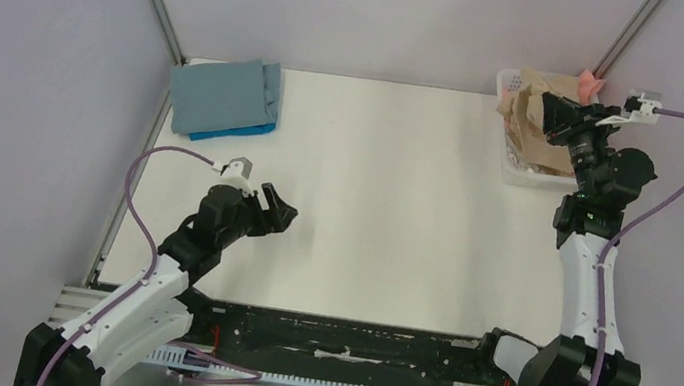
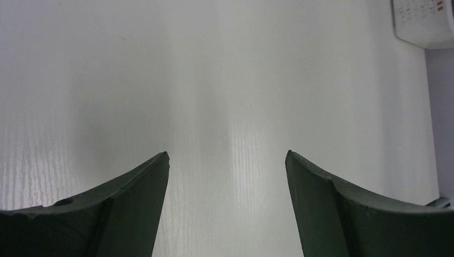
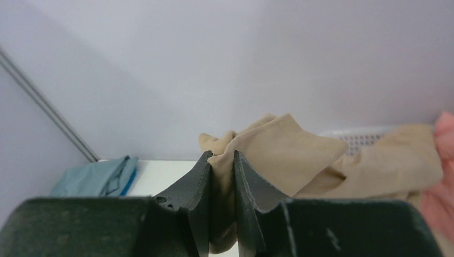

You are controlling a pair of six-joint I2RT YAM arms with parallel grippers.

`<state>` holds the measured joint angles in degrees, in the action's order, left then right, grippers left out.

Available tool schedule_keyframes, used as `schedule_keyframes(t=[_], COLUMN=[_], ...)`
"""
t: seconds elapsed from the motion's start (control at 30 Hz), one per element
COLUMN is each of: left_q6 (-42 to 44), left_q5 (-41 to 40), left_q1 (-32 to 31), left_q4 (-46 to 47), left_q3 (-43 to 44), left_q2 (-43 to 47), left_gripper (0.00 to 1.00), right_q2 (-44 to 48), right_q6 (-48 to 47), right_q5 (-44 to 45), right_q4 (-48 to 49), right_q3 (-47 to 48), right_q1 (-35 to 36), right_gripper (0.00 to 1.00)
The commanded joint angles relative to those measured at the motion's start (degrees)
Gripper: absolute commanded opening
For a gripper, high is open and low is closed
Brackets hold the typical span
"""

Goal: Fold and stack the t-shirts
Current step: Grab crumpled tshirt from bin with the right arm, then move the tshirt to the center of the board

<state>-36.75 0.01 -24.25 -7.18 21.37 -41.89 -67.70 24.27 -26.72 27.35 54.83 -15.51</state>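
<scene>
My right gripper (image 1: 544, 108) is shut on a fold of the beige-tan t-shirt (image 1: 532, 129) and holds it up over the white lattice basket (image 1: 513, 167) at the far right; the pinched cloth shows between its jaws in the right wrist view (image 3: 278, 155). A salmon pink t-shirt (image 1: 591, 83) lies behind it in the basket. A folded dusty grey-blue t-shirt (image 1: 222, 95) rests on a bright blue t-shirt (image 1: 238, 128) at the far left corner. My left gripper (image 1: 280, 208) is open and empty, low over the bare table (image 2: 227, 107).
The basket stands at the table's far right edge, and its corner shows in the left wrist view (image 2: 423, 24). Grey walls and metal posts bound the table at the back and sides. A black rail runs along the near edge (image 1: 338, 339).
</scene>
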Motion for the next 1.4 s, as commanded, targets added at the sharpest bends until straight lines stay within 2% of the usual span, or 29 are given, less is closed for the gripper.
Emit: schedule_keyframes(t=[0.0,0.4,0.47,0.57,0.67,0.87,1.0,1.1,1.2,1.3,1.37], left_q6=[-1.53,-1.89,-1.83,-1.84,-1.83,-1.96,-2.35,-2.71,-3.36,-4.40,-5.01], left_q5=[1.46,1.90,1.91,1.97,1.92,1.26,0.87,0.50,0.16,-1.95,-1.79], left_q1=[-0.16,-0.11,-0.12,-0.10,-0.11,-0.13,-0.10,-0.14,-0.15,-0.17,-0.12], left_q4=[1.20,1.38,1.47,1.47,1.38,1.03,0.61,0.01,-0.38,-0.24,0.55], left_q3=[0.52,0.08,-0.01,-0.01,-0.01,-0.23,-0.18,-0.27,-0.59,-1.19,-1.71], left_q2=[1.74,3.13,3.08,3.27,3.46,4.07,4.56,5.36,6.35,6.63,6.25], left_gripper=[0.85,0.85,0.85,0.85,0.85,0.85,0.85,0.85,0.85,0.85,0.85], right_q2=[5.59,9.73,9.38,7.51,4.74,-0.44,-1.02,0.66,2.79,4.87,6.50], right_q6=[5.07,8.30,10.87,19.05,22.16,19.81,4.76,-3.77,-7.73,-7.29,-4.69], right_q5=[-7.36,-18.85,-22.15,-27.36,-28.48,-26.77,-18.69,-6.98,9.55,26.90,34.46], right_q4=[7.53,9.56,13.43,24.66,27.66,24.53,7.37,-4.66,-12.00,-17.63,-17.87], right_q3=[0.24,8.01,7.90,7.46,8.53,9.63,9.43,7.54,1.57,-7.38,-15.46], right_q1=[1.87,21.70,25.04,29.69,33.32,36.07,36.03,36.07,36.07,36.07,36.07], right_gripper=[0.00,0.00,0.00,0.00,0.00,0.00,0.00,0.00,0.00,0.00,0.03])
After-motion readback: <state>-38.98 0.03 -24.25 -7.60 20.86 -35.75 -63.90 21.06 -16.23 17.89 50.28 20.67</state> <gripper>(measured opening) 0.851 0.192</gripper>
